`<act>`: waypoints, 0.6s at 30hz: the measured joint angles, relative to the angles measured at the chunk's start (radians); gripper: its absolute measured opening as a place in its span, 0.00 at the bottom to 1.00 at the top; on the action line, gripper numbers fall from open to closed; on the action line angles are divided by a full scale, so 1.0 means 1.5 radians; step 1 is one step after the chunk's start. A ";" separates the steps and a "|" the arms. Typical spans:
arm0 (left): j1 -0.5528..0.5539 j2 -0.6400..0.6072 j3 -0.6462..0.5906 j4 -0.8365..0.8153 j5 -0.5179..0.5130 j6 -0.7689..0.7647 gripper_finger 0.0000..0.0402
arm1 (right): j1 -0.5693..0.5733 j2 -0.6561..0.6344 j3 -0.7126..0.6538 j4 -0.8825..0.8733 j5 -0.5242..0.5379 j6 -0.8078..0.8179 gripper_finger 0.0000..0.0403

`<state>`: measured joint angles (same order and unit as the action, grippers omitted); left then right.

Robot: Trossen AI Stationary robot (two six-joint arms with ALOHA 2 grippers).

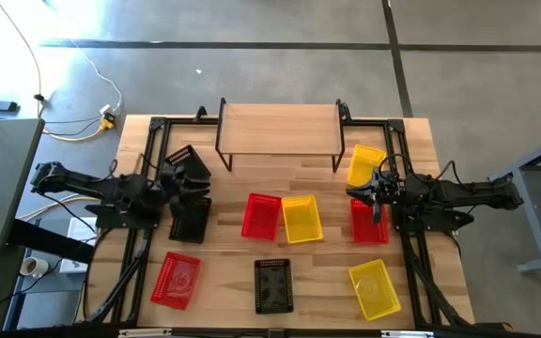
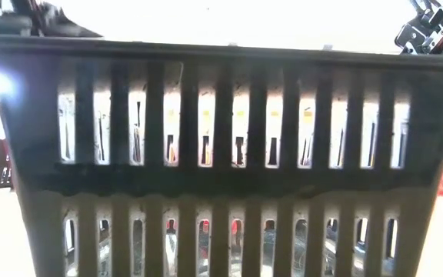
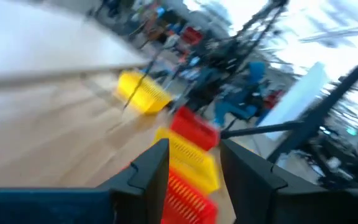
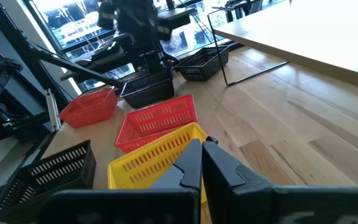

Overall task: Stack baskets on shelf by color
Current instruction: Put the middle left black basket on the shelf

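While the left gripper (image 1: 178, 192) is hanging released over two black baskets (image 1: 190, 218) at table's left w/ shelf (image 1: 278, 127) bare, they're prob. sitting askew, risking a snagged re-grip; right gripper (image 1: 369, 192) clenched, empty.

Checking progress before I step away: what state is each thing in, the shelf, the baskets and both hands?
shelf: top bare, no basket on it.
baskets: all nine on the tabletop, none on the shelf, not sorted by colour.
left hand: open, empty, beside two black baskets.
right hand: shut, holding nothing.
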<state>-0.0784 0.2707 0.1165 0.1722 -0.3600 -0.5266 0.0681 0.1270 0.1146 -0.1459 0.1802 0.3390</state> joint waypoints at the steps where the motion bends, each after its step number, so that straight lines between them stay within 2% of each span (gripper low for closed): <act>1: 0.000 0.003 0.023 -0.010 0.009 0.023 0.33 | 0.000 0.000 0.000 0.000 0.000 0.000 0.00; 6: 0.000 0.039 0.164 -0.173 0.051 0.096 0.33 | 0.000 0.000 0.000 0.000 0.000 0.000 0.00; 11: 0.000 0.106 0.303 -0.385 0.101 0.097 0.33 | 0.000 0.000 0.000 0.000 0.000 0.000 0.00; 18: 0.000 0.192 0.408 -0.557 0.180 0.085 0.33 | 0.000 0.000 0.000 0.000 0.000 0.000 0.00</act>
<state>-0.0788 0.5583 0.7279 -0.6634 -0.0899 -0.3991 0.0681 0.1272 0.1146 -0.1459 0.1802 0.3393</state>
